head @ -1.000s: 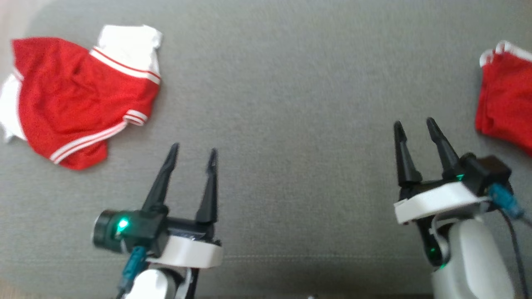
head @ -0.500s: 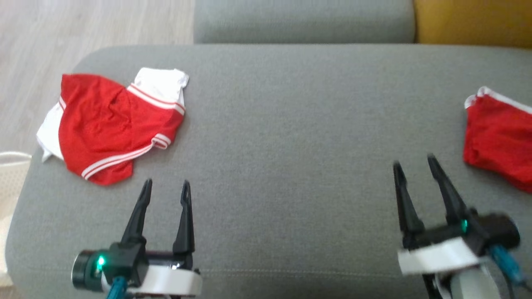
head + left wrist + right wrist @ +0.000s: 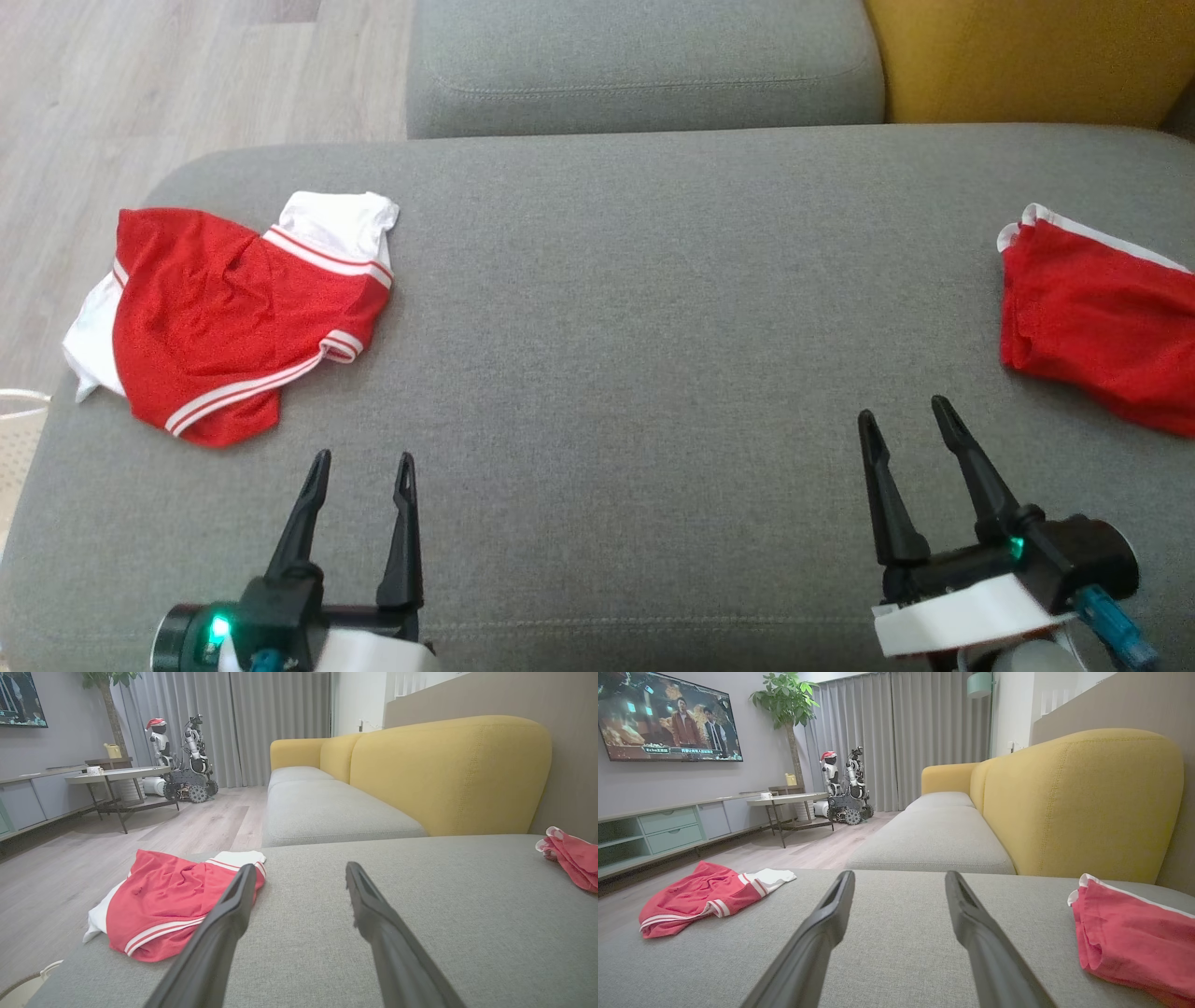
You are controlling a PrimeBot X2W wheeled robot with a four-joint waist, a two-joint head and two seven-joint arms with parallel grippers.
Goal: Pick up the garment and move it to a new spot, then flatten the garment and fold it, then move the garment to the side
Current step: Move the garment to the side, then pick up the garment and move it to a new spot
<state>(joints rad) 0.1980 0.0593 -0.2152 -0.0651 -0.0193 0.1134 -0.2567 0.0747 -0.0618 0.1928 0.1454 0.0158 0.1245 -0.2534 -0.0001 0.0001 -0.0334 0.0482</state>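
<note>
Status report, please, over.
Left gripper, right gripper open, empty. Red-and-white garment crumpled, untouched, left end of grey cushion. Second red garment at right edge. No obstacle seen.

A home living room holds a long grey-cushioned sofa with a yellow upholstered back [image 3: 1083,807], a wall-mounted flat television [image 3: 668,718] over a low pale drawer cabinet [image 3: 672,830], grey floor-length curtains [image 3: 896,732], a leafy potted tree [image 3: 787,700] and a pale wood-plank floor [image 3: 812,847].

Seat cushion [image 3: 635,308] matt woven grey cloth, left garment [image 3: 215,327] thin red cloth, floor [image 3: 187,75] pale wood-grain
</note>
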